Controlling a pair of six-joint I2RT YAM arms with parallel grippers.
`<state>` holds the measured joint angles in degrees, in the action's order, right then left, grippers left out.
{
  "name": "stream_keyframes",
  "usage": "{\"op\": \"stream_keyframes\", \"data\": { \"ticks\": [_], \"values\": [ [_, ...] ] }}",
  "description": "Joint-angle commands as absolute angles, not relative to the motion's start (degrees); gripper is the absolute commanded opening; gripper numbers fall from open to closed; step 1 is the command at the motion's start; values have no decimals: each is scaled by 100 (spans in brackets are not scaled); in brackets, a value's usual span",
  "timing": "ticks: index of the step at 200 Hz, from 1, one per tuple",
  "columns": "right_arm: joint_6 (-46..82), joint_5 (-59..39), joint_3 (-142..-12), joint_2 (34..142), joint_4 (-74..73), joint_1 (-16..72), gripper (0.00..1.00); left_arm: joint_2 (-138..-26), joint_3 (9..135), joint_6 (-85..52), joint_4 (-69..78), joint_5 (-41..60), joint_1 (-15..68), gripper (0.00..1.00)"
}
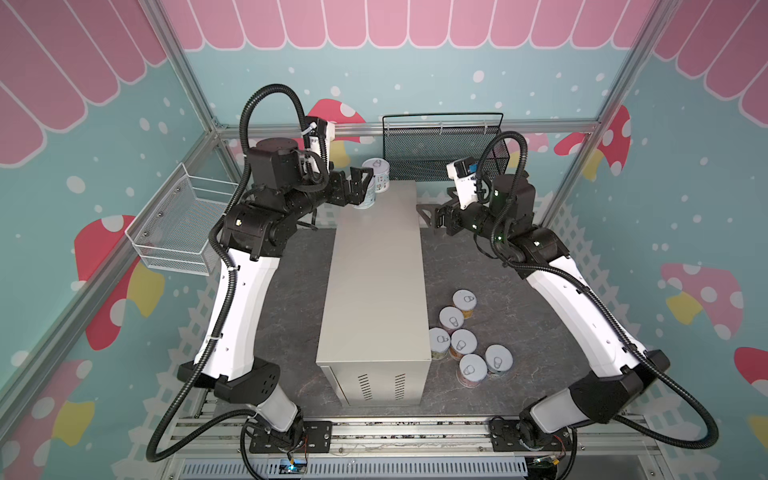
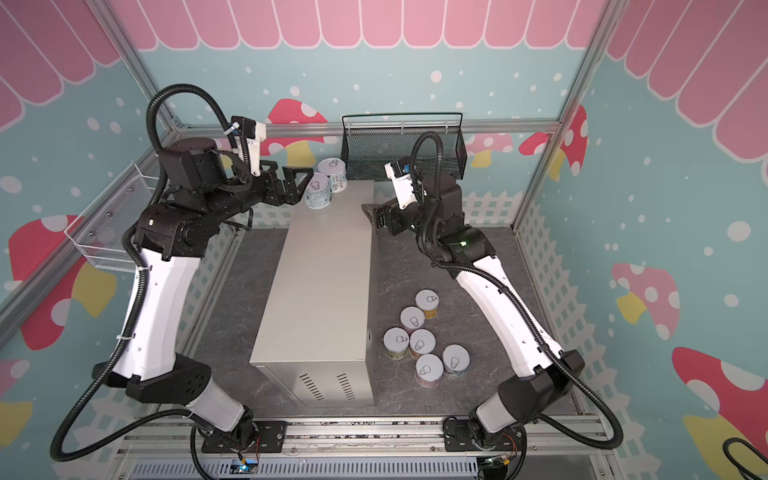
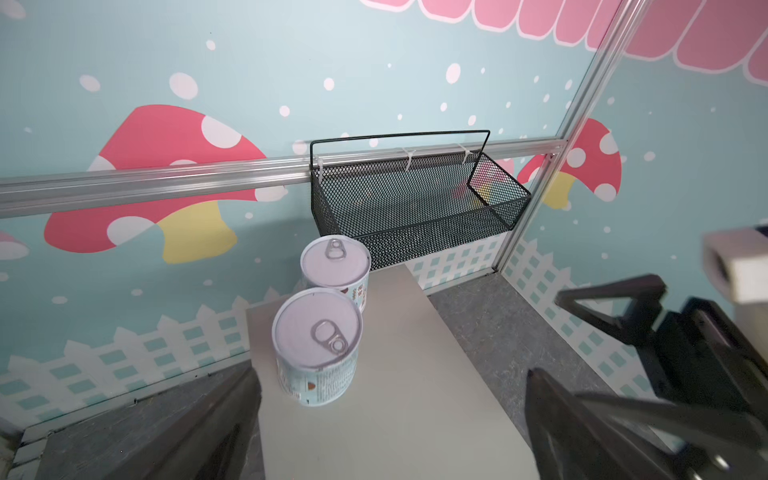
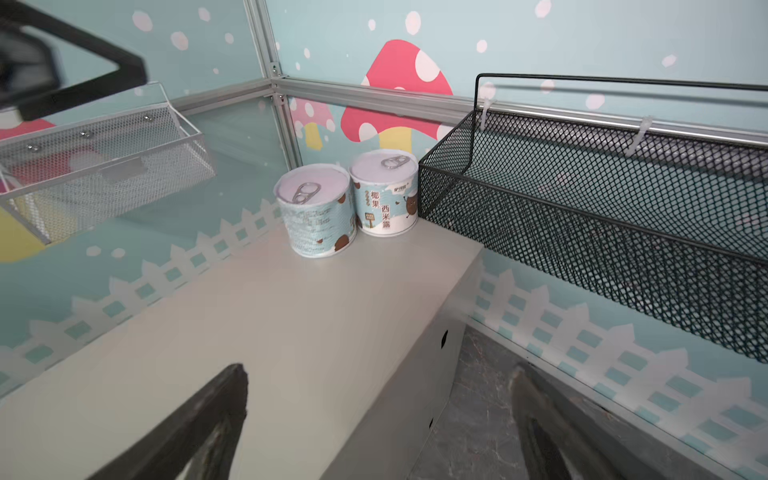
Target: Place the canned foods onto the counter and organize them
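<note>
- Two cans stand on the counter (image 1: 374, 270) at its far end, at the corner on the left arm's side. The front blue can (image 3: 318, 332) and the back blue can (image 3: 334, 264) are both upright and look like they touch.
- Six cans (image 1: 461, 345) wait in a tight bunch on the grey floor (image 1: 498, 266), just beside the counter on the right arm's side. So I think the job is just begun, with most cans not yet up there.
- The next move, I think, is to go down to the bunch and pick one can from its edge. The cans sit so close that a finger could bump a neighbor.
- The left pincer (image 1: 362, 187) is wide open. It sits right by the front blue can but does not squeeze it. It holds nothing.
- The right pincer (image 1: 427, 216) is wide open too. It hangs at the counter's side edge, well apart from both blue cans, and it is empty.
</note>
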<state>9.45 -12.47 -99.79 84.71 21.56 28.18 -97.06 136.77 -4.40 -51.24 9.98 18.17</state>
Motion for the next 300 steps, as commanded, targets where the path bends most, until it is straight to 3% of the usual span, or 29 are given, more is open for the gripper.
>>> {"op": "stream_keyframes", "data": {
  "ticks": [1, 91, 173, 300],
  "values": [
    [912, -1231, -9430, 8026, 2128, 2840, 99, -10309, 14253, -500, -5802, 1199, 1730, 99],
    [1259, -1140, -7718, 6433, 1910, 2848, 99, -11865, 15518, -895, -5096, 2220, 1034, 99],
    [1371, -1036, -7479, 6297, 1891, 2843, 99, -12691, 15667, -1785, -4177, 4488, 363, 99],
    [1490, -1007, -7367, 6420, 1793, 2847, 99, -13131, 15754, -2215, -3739, 5747, 252, 99]
  ]
}}
